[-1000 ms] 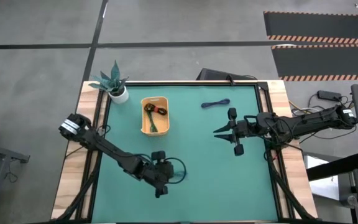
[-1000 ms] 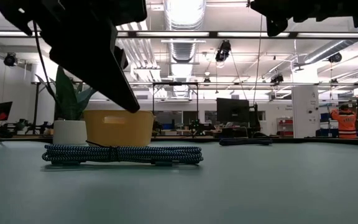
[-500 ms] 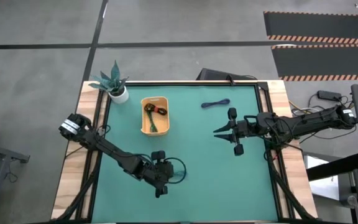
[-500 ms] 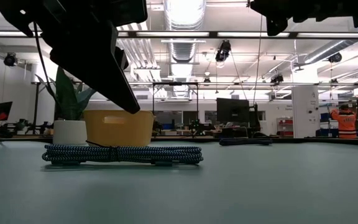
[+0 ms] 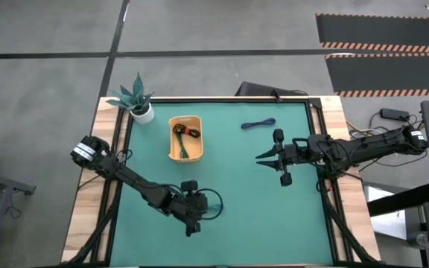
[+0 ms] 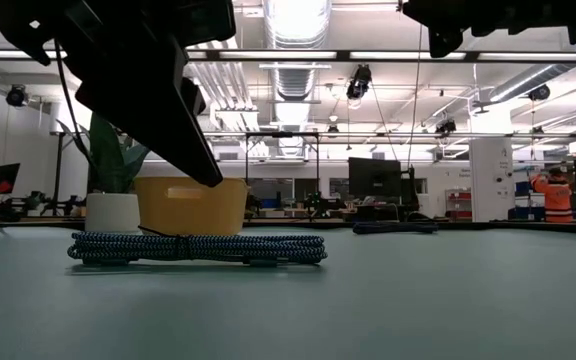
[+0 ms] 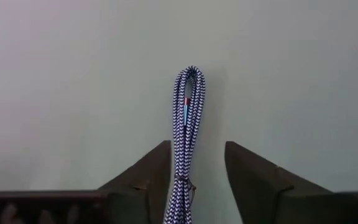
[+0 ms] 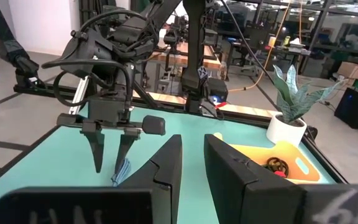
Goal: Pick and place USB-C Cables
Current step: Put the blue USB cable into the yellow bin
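We see a matt, smooth green table mat (image 5: 237,179) edged by pale, bare wooden boards (image 5: 88,201) at the left and right of the high view. The teal-blue USB-C cable (image 6: 196,248) has a woven, braided cloth sheath with a speckled weave, clear in the low view's left half. The yellow tray (image 5: 185,138), upper left of centre, looks like smooth matt plastic. The small white plant pot (image 5: 146,113) appears glazed and smooth. The left gripper's dark fingers (image 7: 145,180) look like matt hard plastic.

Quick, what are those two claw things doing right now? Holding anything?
Left gripper: jaws open astride the teal-blue cable, not gripping it.
Right gripper: jaws slightly apart, holding nothing, hovering above the table.
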Robot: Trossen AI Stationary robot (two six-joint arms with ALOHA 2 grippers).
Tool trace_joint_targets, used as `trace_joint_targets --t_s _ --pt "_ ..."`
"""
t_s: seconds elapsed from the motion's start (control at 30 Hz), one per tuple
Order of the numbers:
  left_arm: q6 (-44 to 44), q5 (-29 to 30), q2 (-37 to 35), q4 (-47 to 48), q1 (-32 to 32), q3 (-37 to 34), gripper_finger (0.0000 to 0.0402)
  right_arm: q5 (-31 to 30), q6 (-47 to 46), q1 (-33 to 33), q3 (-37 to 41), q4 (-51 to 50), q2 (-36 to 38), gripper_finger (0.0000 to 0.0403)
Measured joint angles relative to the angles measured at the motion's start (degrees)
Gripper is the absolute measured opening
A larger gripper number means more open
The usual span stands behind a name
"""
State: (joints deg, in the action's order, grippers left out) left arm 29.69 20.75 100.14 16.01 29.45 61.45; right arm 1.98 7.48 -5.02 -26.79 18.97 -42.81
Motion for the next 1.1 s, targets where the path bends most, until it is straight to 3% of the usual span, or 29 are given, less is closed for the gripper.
trace_joint_targets --t_s 0.2,0.33,0.73,1.1 --pt "-0.04 -0.11 0.0 0.01 0.0 -0.05 0.0206 0.0 0.03 0.0 0.0 -0.05 0.0 0.0059" --pt "-0.31 -0.09 0.0 -0.06 0.0 -0.27 0.0231 -0.01 0.01 0.0 0.0 -0.05 0.0 0.0059" --pt "-0.15 0.83 0.0 -1.95 -0.01 -3.84 0.0235 -0.02 0.05 0.0 0.0 -0.1 0.0 0.0059" --pt "-2.04 0.99 4.81 -4.95 -0.09 -3.77 0.0235 -0.04 0.21 0.0 -0.04 -0.75 0.0 0.0059"
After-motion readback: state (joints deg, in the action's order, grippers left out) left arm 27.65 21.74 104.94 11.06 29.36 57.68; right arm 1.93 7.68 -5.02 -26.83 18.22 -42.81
